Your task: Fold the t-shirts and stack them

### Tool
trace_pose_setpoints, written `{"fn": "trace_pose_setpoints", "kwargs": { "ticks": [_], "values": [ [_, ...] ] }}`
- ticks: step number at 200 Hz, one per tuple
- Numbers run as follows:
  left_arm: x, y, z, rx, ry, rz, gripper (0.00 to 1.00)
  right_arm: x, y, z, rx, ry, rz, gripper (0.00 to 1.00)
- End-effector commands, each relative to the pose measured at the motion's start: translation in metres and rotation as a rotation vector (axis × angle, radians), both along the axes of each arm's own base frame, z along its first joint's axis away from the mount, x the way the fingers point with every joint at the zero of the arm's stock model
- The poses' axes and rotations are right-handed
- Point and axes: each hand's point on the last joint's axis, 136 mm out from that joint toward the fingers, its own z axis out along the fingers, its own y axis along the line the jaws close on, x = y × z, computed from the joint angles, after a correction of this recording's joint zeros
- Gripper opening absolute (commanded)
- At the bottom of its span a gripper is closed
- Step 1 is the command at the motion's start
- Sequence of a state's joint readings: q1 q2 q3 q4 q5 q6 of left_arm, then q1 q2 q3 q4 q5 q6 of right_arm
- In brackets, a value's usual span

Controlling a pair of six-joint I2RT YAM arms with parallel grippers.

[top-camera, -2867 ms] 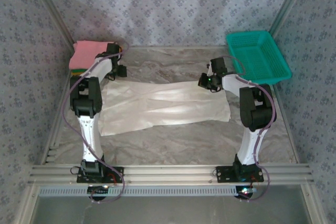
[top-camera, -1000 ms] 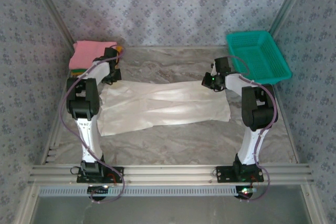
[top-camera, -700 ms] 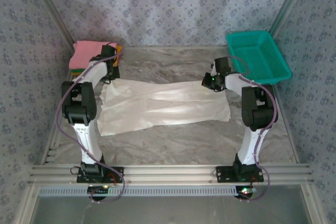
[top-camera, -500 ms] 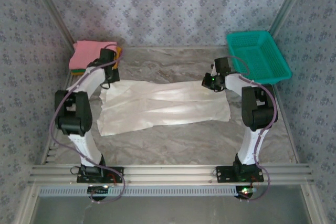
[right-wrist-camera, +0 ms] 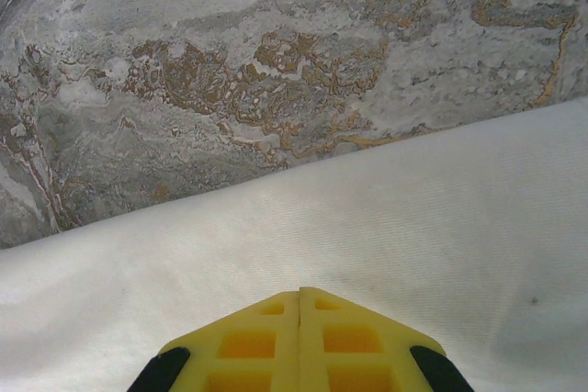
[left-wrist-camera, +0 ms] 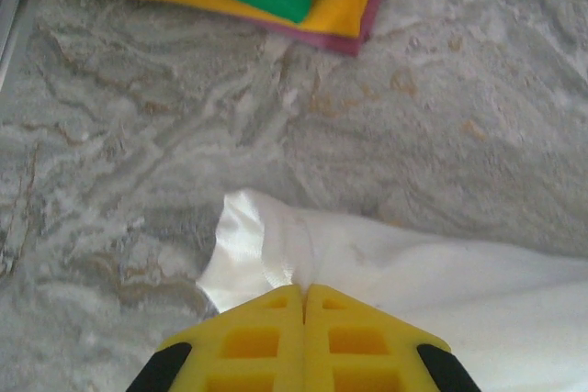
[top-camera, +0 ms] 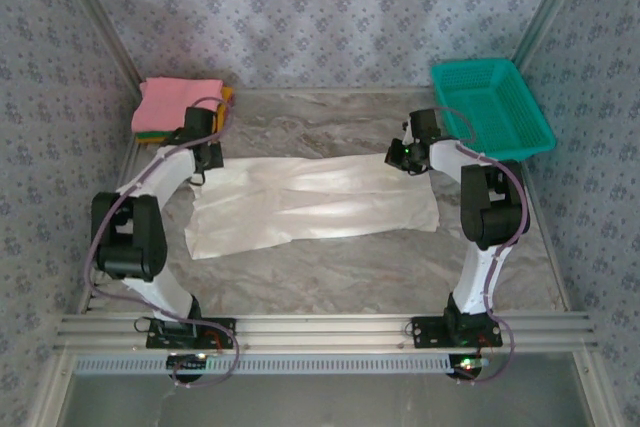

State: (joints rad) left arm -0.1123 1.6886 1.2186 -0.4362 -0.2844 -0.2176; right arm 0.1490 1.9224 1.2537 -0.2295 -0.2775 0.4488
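Observation:
A white t-shirt (top-camera: 310, 202) lies in a long band across the middle of the marble table (top-camera: 330, 267). My left gripper (top-camera: 203, 160) is at its far left corner. In the left wrist view the yellow fingers (left-wrist-camera: 266, 337) are shut, with a small peak of the white t-shirt (left-wrist-camera: 276, 245) pinched at the gripper (left-wrist-camera: 302, 287) tips. My right gripper (top-camera: 397, 157) is at the far right corner. Its tips (right-wrist-camera: 299, 292) are shut against the smooth white t-shirt (right-wrist-camera: 413, 227). Folded pink, green and orange shirts (top-camera: 170, 105) sit stacked at the back left.
A teal mesh basket (top-camera: 490, 107) stands at the back right, close to the right arm. The stack's edge (left-wrist-camera: 312, 16) lies a short way beyond the left gripper. Patterned walls close in the back and sides, and a metal rail (top-camera: 320, 327) runs along the near edge.
The left arm's elbow has swung out to the left and down. Its gripper has shifted slightly left, and has shut at the shirt's corner. The right arm has stayed put.

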Motion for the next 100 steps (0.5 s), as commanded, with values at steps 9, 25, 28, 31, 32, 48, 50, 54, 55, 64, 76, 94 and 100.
{"fn": "trace_pose_setpoints", "kwargs": {
  "ticks": [9, 25, 28, 31, 32, 48, 50, 54, 55, 64, 76, 94, 100],
  "values": [
    [0.057, 0.014, 0.019, 0.028, -0.095, 0.004, 0.0, 0.01, -0.008, 0.011, 0.0, -0.021, -0.023, 0.0],
    [0.081, 0.017, 0.013, 0.033, -0.08, -0.004, 0.08, 0.011, -0.009, 0.013, -0.011, -0.024, -0.025, 0.0],
    [0.085, 0.017, 0.012, 0.036, -0.078, -0.005, 0.15, 0.011, -0.01, 0.014, -0.013, -0.025, -0.026, 0.0],
    [0.088, 0.017, 0.01, 0.041, -0.072, -0.004, 0.22, 0.011, -0.01, 0.014, -0.014, -0.025, -0.026, 0.0],
    [0.09, 0.018, 0.011, 0.041, -0.072, -0.002, 0.24, 0.011, -0.01, 0.014, -0.014, -0.024, -0.026, 0.0],
    [0.104, 0.016, 0.006, 0.044, -0.048, -0.01, 0.54, 0.011, -0.009, 0.017, -0.013, -0.027, -0.022, 0.0],
    [0.104, 0.015, 0.005, 0.042, -0.044, -0.013, 0.56, 0.011, -0.009, 0.018, -0.013, -0.026, -0.022, 0.0],
    [0.106, 0.015, 0.007, 0.04, -0.044, -0.013, 0.59, 0.011, -0.01, 0.019, -0.014, -0.029, -0.022, 0.0],
    [0.106, 0.014, 0.006, 0.039, -0.042, -0.014, 0.59, 0.011, -0.01, 0.019, -0.014, -0.028, -0.023, 0.0],
    [0.106, 0.013, 0.007, 0.038, -0.044, -0.011, 0.63, 0.011, -0.009, 0.02, -0.015, -0.03, -0.018, 0.0],
    [0.102, 0.012, 0.013, 0.036, -0.056, -0.007, 0.64, 0.01, -0.007, 0.023, -0.009, -0.034, -0.01, 0.0],
    [0.083, 0.007, 0.024, 0.018, -0.073, 0.004, 0.62, 0.006, 0.002, 0.026, -0.008, -0.037, 0.028, 0.0],
    [0.073, 0.004, 0.027, 0.0, -0.078, 0.011, 0.61, 0.005, 0.007, 0.028, -0.01, -0.041, 0.053, 0.0]
  ]
}}
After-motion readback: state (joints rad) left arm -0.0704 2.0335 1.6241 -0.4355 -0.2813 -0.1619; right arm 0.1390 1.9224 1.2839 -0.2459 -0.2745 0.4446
